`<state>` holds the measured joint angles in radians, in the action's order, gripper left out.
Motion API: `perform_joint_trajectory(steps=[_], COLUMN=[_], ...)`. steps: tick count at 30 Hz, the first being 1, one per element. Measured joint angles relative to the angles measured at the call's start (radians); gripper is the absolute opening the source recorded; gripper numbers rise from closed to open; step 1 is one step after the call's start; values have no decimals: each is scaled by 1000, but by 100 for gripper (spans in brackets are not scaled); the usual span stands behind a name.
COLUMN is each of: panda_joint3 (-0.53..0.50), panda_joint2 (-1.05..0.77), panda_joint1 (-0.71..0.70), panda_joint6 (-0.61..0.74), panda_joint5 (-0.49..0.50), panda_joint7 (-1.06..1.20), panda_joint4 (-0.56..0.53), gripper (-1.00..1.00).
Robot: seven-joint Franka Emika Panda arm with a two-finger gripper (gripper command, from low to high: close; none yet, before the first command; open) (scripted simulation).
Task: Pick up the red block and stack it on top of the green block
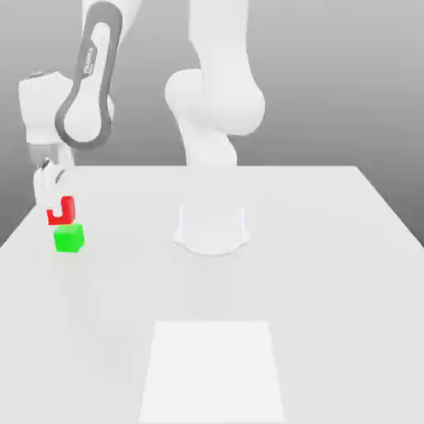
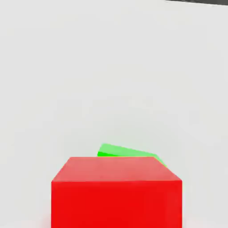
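At the exterior view's left, my gripper (image 1: 54,204) hangs from the white arm and is shut on the red block (image 1: 62,215). A white finger hides part of that block. The green block (image 1: 69,238) sits on the table directly under the red block. Their faces are so close that I cannot tell whether they touch. In the hand view the red block (image 2: 116,196) looms large and close. A sliver of the green block (image 2: 129,151) peeks out past its far edge.
The arm's white base (image 1: 211,228) stands on the table (image 1: 331,273) at the middle back. A paler square patch (image 1: 214,368) lies flat on the table near the front edge. The table's left edge runs close to the blocks.
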<state>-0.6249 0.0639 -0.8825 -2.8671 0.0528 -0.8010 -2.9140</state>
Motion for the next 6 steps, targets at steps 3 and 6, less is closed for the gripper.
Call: perform_joint_trajectory(steps=[3,6], panda_joint3=[-2,9], panda_joint2=[-33,-67], panda_joint1=[19,25], panda_joint6=[-26,-50], panda_joint5=[-53,-111], panda_joint7=[37,79], panda_joint4=[0,0], gripper=[-100,-100])
